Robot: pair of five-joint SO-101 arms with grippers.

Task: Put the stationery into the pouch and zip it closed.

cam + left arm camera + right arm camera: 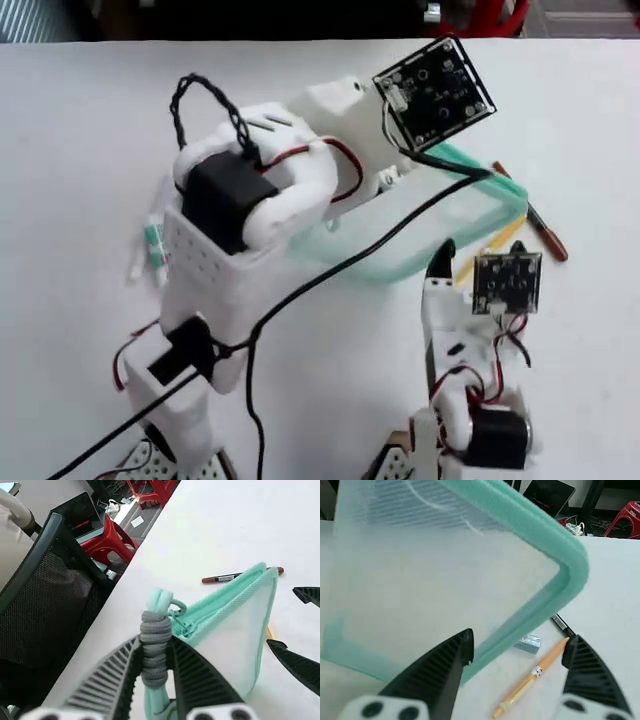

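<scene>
The mint-green mesh pouch [455, 215] is held by one end, tilted above the table. My left gripper [155, 655] is shut on the pouch's grey-wrapped pull loop [154, 645], beside the zip [210, 607]. My right gripper [520, 639] stands open at the pouch's near edge [520, 617], with nothing between its fingers. A yellow pen [530, 677] lies on the table between those fingers, next to a small silvery piece [527, 642]. A brown pen [535, 222] lies just past the pouch. The pouch is see-through and looks empty.
More stationery, a green-and-white piece [153, 243] and a white pen [137, 262], lies on the white table [90, 150] beyond the left arm [240, 220]. A black cable [330, 270] crosses the middle. The table's far edge borders a mesh chair [45, 595] and red stools [112, 537].
</scene>
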